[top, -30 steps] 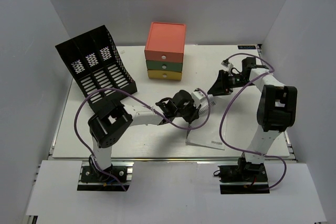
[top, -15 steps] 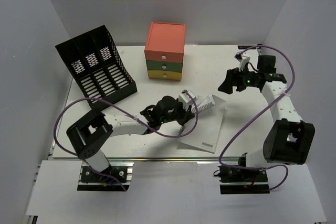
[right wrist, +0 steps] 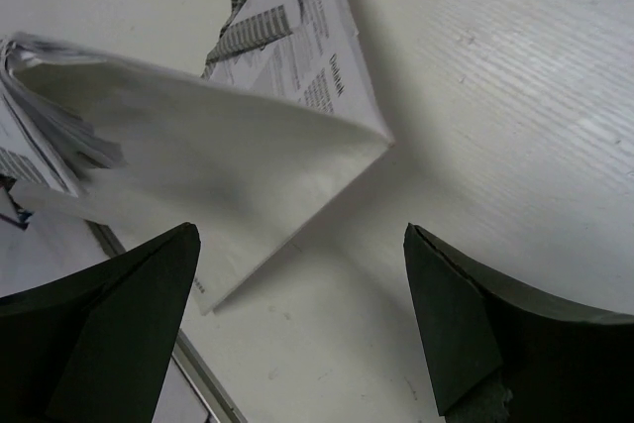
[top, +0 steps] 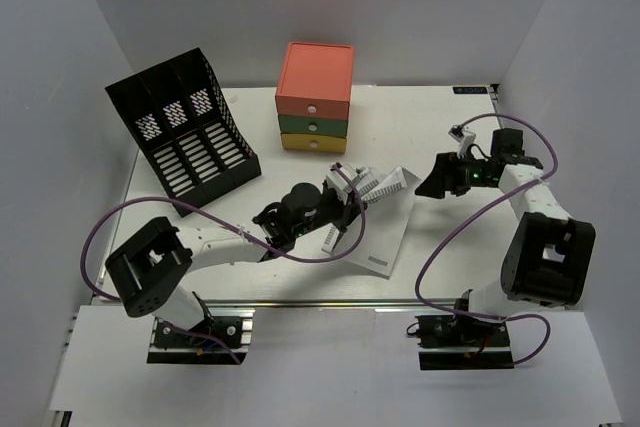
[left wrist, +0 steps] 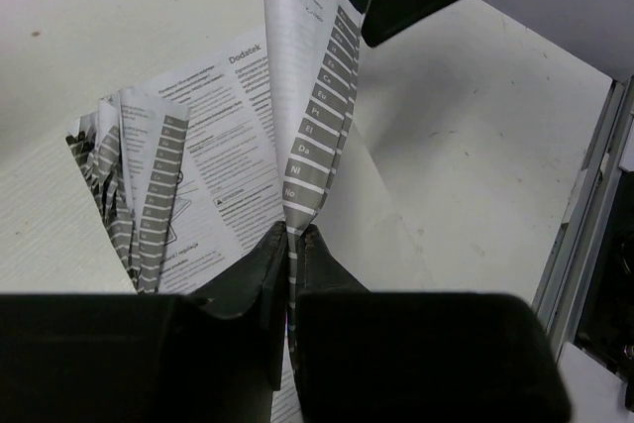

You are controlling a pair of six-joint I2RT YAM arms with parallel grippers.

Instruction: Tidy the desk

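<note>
Left pincer [left wrist: 293, 237], pinching one thin leaf of the manual [top: 388, 229] near the drawer unit [top: 314, 97], risks tearing it if pulled.

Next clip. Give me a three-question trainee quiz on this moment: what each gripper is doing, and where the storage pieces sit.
1. True or false: the left gripper is shut on a page of the booklet.
2. Multiple choice: the right gripper is A) shut on the booklet, B) open with nothing between its fingers, C) inside a drawer.
3. Fill in: in the top view, on the desk, the black file rack stands to the ____ of the drawer unit.

Key: 1 true; 2 B; 3 left.
</note>
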